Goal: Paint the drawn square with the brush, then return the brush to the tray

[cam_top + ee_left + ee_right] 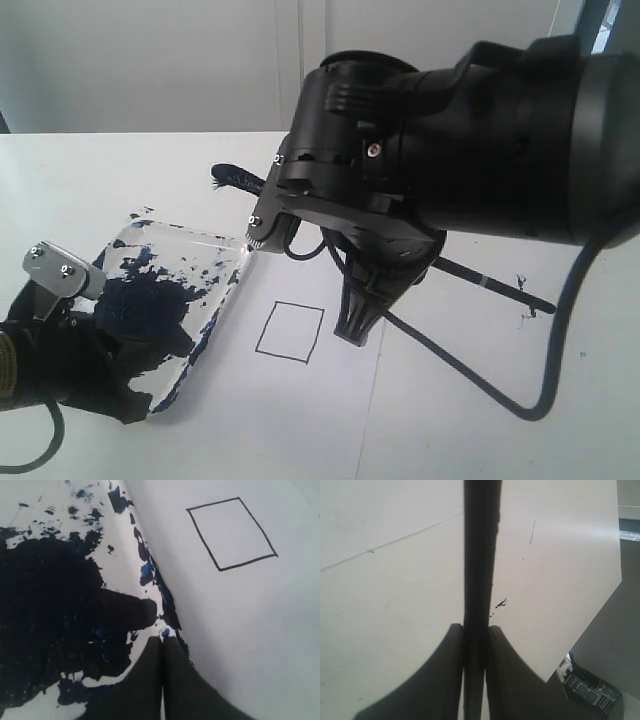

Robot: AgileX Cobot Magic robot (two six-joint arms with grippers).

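Brush [480,555] is clamped in the right claw [476,630], closed tight on its shaft, above the desk [100,170] near the unpainted drawn square [290,331] and outside the tray [185,250], whose rim is pinched by the closed left claw [161,680].

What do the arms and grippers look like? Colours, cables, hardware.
The right arm is black, a bulky rounded housing with small silver screws and a looping black cable. The right gripper and left gripper have smooth tapered black fingers. The left arm, also black, carries a silver screwed bracket.
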